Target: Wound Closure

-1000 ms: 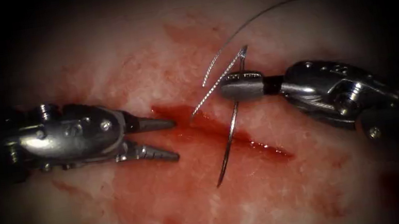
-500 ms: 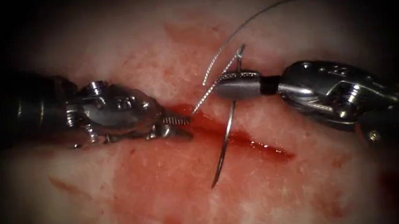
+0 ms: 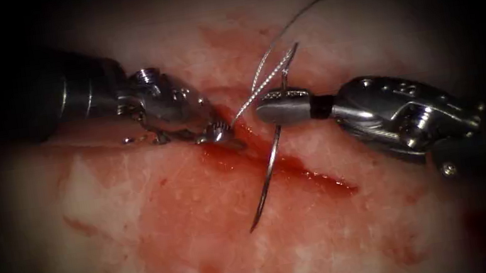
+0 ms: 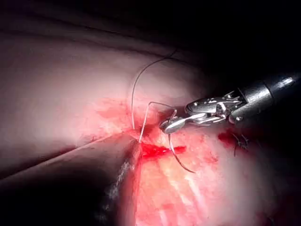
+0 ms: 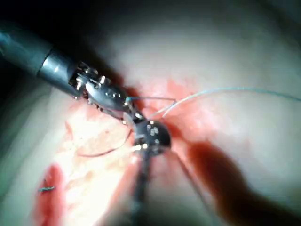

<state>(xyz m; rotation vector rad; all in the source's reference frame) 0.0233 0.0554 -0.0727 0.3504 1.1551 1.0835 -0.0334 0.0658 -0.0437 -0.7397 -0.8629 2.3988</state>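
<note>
The tissue (image 3: 161,230) is wet with red fluid (image 3: 212,185). Right tool (image 3: 280,107) jaws clamp the needle (image 3: 265,184) near its thread end, free above the cut (image 3: 298,170); left tool (image 3: 220,134) jaws pinch tissue beside the thread (image 3: 261,86).

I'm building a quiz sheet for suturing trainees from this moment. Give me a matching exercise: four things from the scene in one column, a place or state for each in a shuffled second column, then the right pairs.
Things:
1. right tool
2. left tool
3. needle
4. thread

Places or states:
A. at the left end of the cut, on the tissue beside the thread
B. shut on the needle near its thread end
C. arcs up and away from the needle's rear end
D. curves down across the cut, tip free above the tissue

Pairs: 1-B, 2-A, 3-D, 4-C
</note>
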